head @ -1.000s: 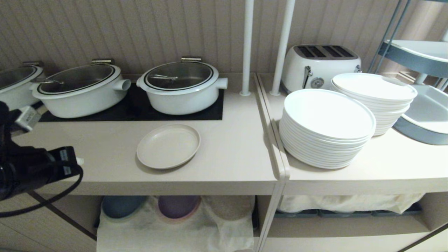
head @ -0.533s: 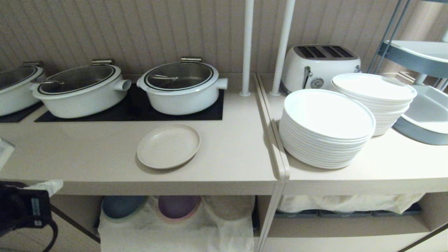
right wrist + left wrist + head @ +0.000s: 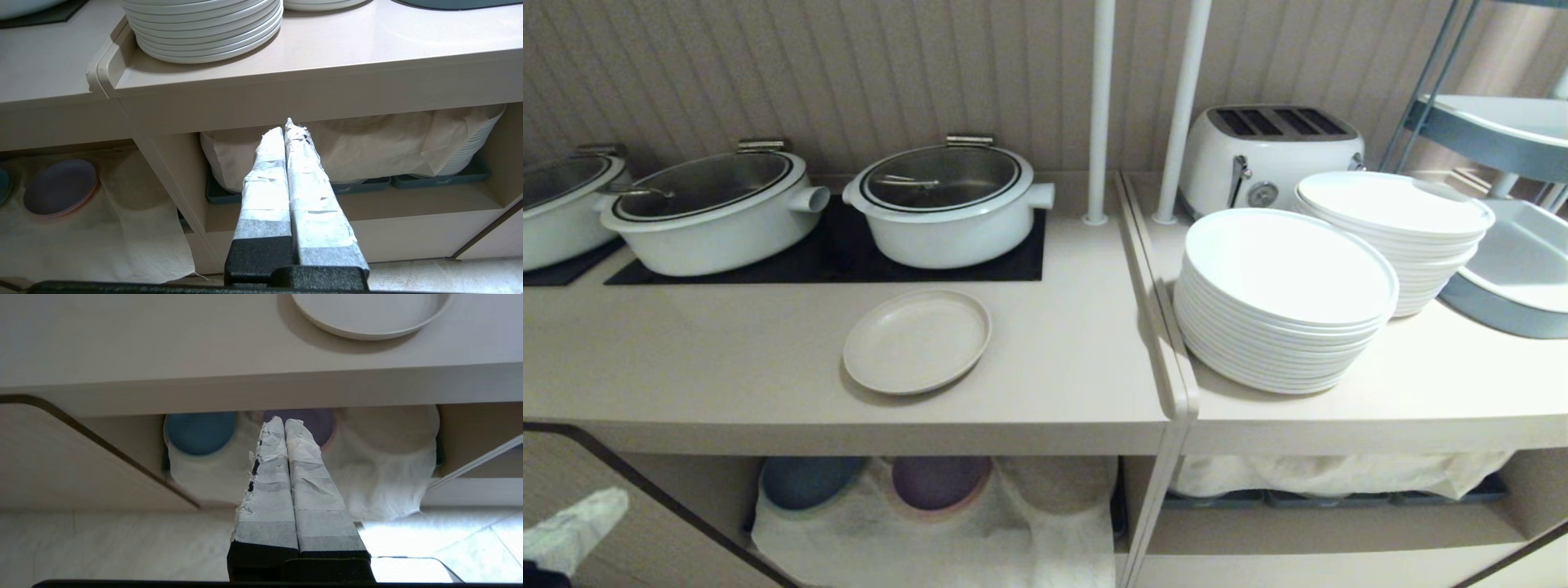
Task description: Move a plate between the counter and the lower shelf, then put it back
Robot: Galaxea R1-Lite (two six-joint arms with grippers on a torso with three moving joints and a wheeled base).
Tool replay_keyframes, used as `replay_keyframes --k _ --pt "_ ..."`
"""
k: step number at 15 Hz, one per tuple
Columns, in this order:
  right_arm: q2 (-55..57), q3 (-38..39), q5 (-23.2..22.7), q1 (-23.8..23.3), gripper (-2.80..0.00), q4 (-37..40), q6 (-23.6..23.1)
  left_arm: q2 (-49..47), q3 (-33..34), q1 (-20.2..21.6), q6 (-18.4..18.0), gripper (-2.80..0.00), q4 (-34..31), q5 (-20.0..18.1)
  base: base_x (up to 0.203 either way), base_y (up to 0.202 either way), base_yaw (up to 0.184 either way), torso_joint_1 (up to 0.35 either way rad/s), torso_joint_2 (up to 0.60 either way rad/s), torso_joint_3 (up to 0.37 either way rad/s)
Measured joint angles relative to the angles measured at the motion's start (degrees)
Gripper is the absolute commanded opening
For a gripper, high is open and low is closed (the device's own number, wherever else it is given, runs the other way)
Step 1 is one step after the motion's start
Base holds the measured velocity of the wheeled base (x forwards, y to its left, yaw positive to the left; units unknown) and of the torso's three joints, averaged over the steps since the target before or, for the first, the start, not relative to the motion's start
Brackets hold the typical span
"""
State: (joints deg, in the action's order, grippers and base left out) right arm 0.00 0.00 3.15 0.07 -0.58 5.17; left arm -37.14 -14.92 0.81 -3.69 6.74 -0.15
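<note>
Plate (image 3: pixel 916 340): small, round, matte cream-beige, low upright rim, empty, flat on counter (image 3: pixel 727 359) in front of the hob. Left gripper (image 3: pixel 284 421) fingers pressed together, holding nothing, level with lower shelf (image 3: pixel 380 486). Right gripper (image 3: pixel 288 124) likewise closed, empty.

Ribbed beige wall (image 3: pixel 849 73), pale tiled floor (image 3: pixel 102 543).

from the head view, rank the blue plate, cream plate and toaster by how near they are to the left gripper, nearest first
Left gripper sits low at the left edge.
1. Blue plate, on the lower shelf, left side.
2. Cream plate, up on the counter.
3. Toaster, far right, at the back.
</note>
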Motion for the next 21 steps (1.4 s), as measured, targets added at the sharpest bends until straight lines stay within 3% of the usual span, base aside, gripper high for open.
replay_keyframes --k 5,9,18,21 --pt "0.0 0.0 0.0 0.0 -2.8 0.0 0.0 13.0 4.8 3.5 -6.5 -2.8 -2.3 -5.1 0.0 0.0 0.0 0.0 0.0 0.0" --pt "0.0 0.0 0.0 0.0 -2.8 0.0 0.0 19.3 4.2 3.7 -6.9 -2.8 -8.5 -6.6 0.0 0.0 0.0 0.0 0.0 0.0" --pt "0.0 0.0 0.0 0.0 -2.8 0.0 0.0 21.8 4.0 3.6 -6.6 -2.8 -7.9 -7.6 0.0 0.0 0.0 0.0 0.0 0.0" --pt "0.0 0.0 0.0 0.0 -2.8 0.0 0.0 22.7 3.7 1.9 -7.1 -2.8 -6.7 -7.3 0.0 0.0 0.0 0.0 0.0 0.0"
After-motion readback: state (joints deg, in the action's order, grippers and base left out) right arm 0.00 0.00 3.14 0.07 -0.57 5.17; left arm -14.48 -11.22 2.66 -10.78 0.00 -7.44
